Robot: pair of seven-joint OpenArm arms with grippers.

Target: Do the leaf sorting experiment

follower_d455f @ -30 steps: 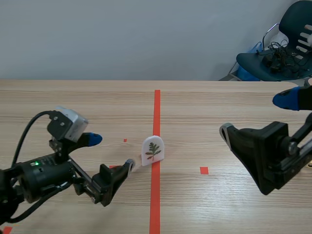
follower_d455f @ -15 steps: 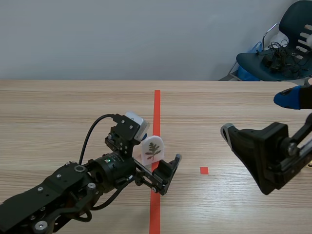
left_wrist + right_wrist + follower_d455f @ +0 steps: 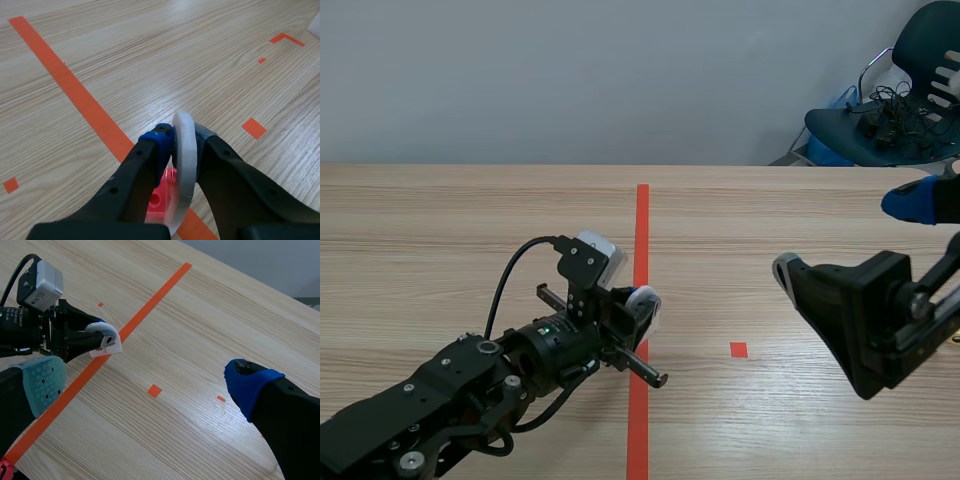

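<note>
White card (image 3: 182, 165) sits edge-on, clamped between the left pincer's (image 3: 182, 142) pads, at the tape line (image 3: 642, 220) on the surface (image 3: 470, 220). Lift straight with an even squeeze, so it cannot swivel. Right pincer (image 3: 145, 385) hangs apart, idle.

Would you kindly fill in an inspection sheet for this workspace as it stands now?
Surface: light wooden table, with an orange-red tape line and small squares as marks.
Job's things: white arched leaf card, held over the tape line.
Clutter: nothing seen.
Claws: left claw shut on the card's two faces; right claw open, holding nothing, off to the card's side.
Cables: black cable loops from the left wrist camera; tangled black cords on the chair.
Surroundings: dark blue chair, grey wall.
</note>
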